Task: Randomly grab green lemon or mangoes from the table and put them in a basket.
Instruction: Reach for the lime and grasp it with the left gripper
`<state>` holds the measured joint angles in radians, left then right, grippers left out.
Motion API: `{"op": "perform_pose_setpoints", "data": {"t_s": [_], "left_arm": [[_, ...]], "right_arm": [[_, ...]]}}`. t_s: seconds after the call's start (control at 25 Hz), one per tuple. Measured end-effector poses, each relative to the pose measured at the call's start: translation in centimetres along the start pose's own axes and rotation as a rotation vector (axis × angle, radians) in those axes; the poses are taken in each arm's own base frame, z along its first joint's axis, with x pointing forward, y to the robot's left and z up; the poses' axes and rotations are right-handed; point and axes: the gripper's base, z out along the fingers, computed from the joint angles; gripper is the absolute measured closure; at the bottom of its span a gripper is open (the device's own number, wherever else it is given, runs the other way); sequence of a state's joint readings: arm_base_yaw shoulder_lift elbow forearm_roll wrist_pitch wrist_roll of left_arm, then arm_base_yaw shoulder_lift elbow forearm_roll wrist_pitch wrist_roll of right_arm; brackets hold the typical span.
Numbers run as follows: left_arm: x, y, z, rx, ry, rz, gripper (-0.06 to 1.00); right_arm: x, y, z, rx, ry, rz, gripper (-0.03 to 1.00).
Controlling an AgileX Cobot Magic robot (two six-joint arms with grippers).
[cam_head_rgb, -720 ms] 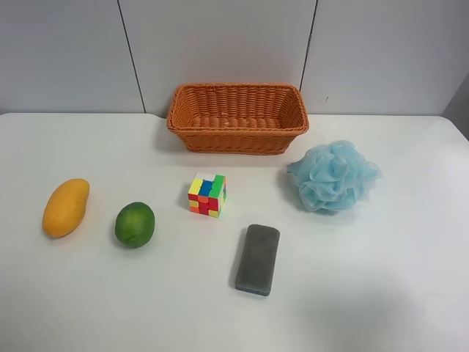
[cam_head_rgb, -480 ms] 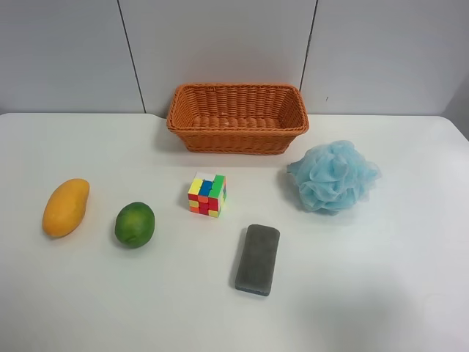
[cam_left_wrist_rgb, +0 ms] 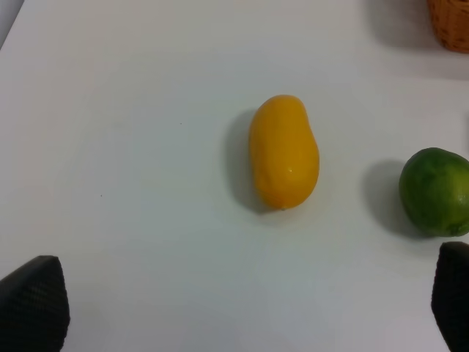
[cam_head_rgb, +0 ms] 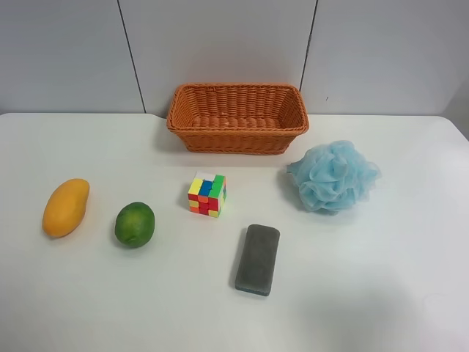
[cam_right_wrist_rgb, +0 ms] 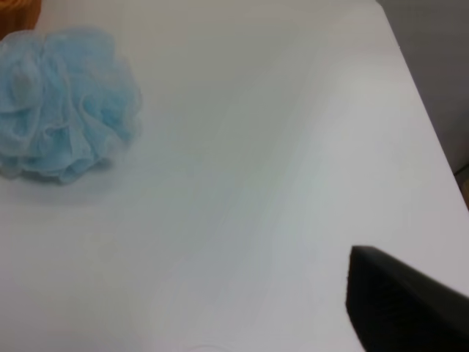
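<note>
The yellow-orange mango [cam_head_rgb: 65,207] lies on the white table [cam_head_rgb: 366,293] at the exterior high view's left, with the round green lemon [cam_head_rgb: 135,224] just beside it. The orange wicker basket [cam_head_rgb: 237,117] stands at the back middle and looks empty. No arm shows in the exterior high view. In the left wrist view my left gripper [cam_left_wrist_rgb: 242,297] is open and empty, its fingertips [cam_left_wrist_rgb: 33,301] spread wide, short of the mango [cam_left_wrist_rgb: 284,151] and the lemon [cam_left_wrist_rgb: 437,191]. The right wrist view shows only one dark finger [cam_right_wrist_rgb: 399,304] above bare table.
A colourful puzzle cube [cam_head_rgb: 207,194] sits in the middle. A grey sponge block [cam_head_rgb: 258,259] lies in front of it. A light-blue bath pouf [cam_head_rgb: 333,176] sits beside the basket and also shows in the right wrist view [cam_right_wrist_rgb: 62,103]. A grey wall stands behind.
</note>
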<state>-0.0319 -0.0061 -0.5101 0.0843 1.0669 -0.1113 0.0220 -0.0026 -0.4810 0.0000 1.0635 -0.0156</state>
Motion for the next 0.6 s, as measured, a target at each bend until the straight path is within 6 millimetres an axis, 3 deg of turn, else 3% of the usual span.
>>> {"op": "perform_pose_setpoints", "data": {"t_s": [0.36,0.6], "left_arm": [[-0.2,0.2,0.1,-0.021,0.007,0.012,-0.05],[-4.8,-0.3,2.5,-0.025,0.033,0.039,-0.05]], "right_arm": [[0.0,0.0,0.0,0.0,0.0,0.0,-0.03],[0.0,0.0,0.0,0.0,0.0,0.0,-0.03]]}}
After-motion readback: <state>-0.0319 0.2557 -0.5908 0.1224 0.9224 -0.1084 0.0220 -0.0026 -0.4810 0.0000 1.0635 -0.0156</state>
